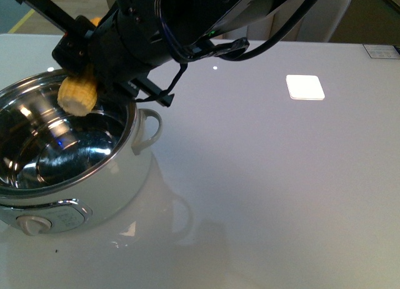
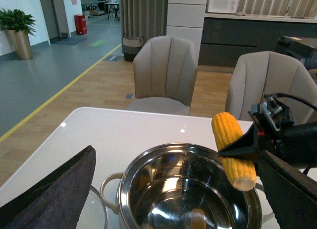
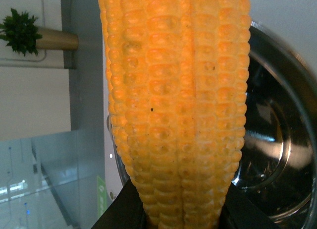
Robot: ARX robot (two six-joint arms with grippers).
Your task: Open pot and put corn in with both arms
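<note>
- Opening is done: the large round cream-white electric pot (image 1: 119, 186) with its shiny steel inside stands lidless on the glossy white table (image 1: 262, 195).
- I see the clear lid partly in view on the table, left of the pot.
- The loading step is under way. The tapered yellow-orange corn cob (image 1: 78, 95) hangs above the pot's far rim, near upright with its blunt end down, and touches neither steel nor table.
- The black right gripper (image 1: 87, 76) is pinching the cob across its middle, with the fingers pressed against its sides. The right wrist view shows the kernels close up and the steel bowl behind them.
- What is left, as I judge it, is to bring the cob over the bowl, lower it and let go.
- The left gripper cannot be read. A dark grey wedge (image 2: 54, 189) in the left wrist view may be one of its fingers, and I cannot tell whether it is spread or closed.
- Counts are as follows:
  - one pot
  - one cob
  - one arm in the front view
  - one control knob (image 1: 34, 224)
  - two loop handles in the left wrist view
  - two beige chairs (image 2: 166, 70) beyond the table
  - one bright white square (image 1: 305, 87) on the table
</note>
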